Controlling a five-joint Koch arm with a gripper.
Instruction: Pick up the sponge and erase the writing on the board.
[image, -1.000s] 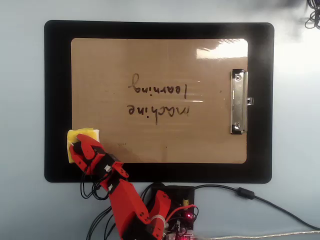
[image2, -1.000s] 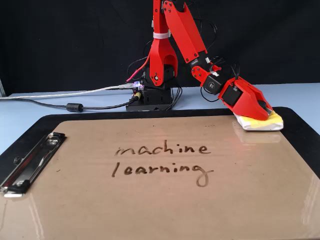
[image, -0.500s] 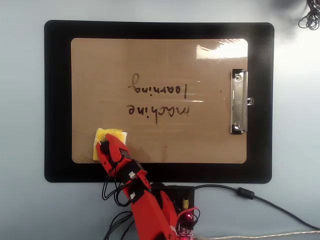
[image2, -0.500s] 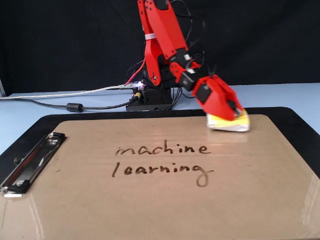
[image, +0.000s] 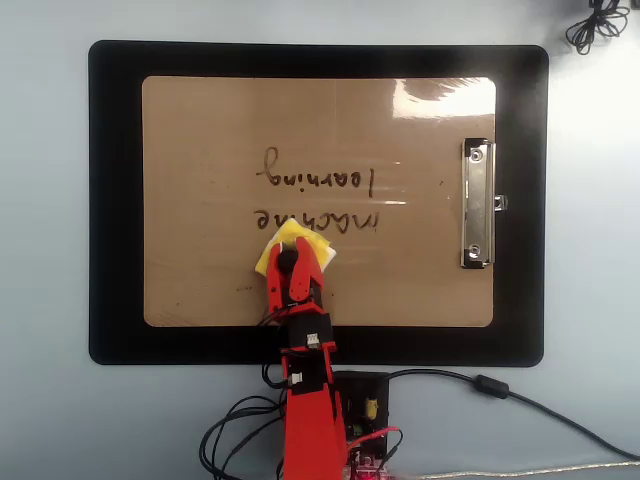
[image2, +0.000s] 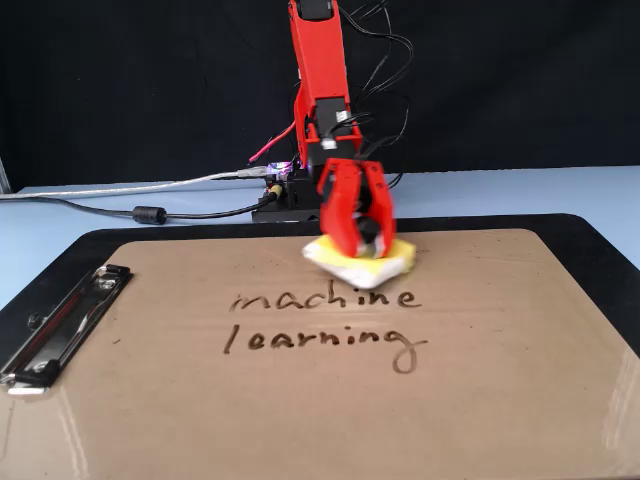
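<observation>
From the front, the silver clip (image2: 60, 325) sits at the far left edge of the board (image2: 150, 420), which lies on a black mat (image2: 600, 250). The writing (image2: 320, 320) fills the middle of the board, both lines still whole and dark as far as I can see.

Just behind the upper line is the sponge (image2: 385, 265), clamped at its black knob between the two red jaws of the gripper (image2: 357, 248). A second ago it sat at the right-hand near-robot corner of the board, half on the mat; now it has slid left across the glossy surface to the middle. Seen from overhead, the sponge (image: 305, 245) touches the lower edge of "machine", with the gripper (image: 288, 262) over it and the arm (image: 305, 400) pointing straight out from its base.

So the pick-up looks done and the approach finished. I'd judge the wiping itself is only just starting: the sponge has yet to pass over either line.
</observation>
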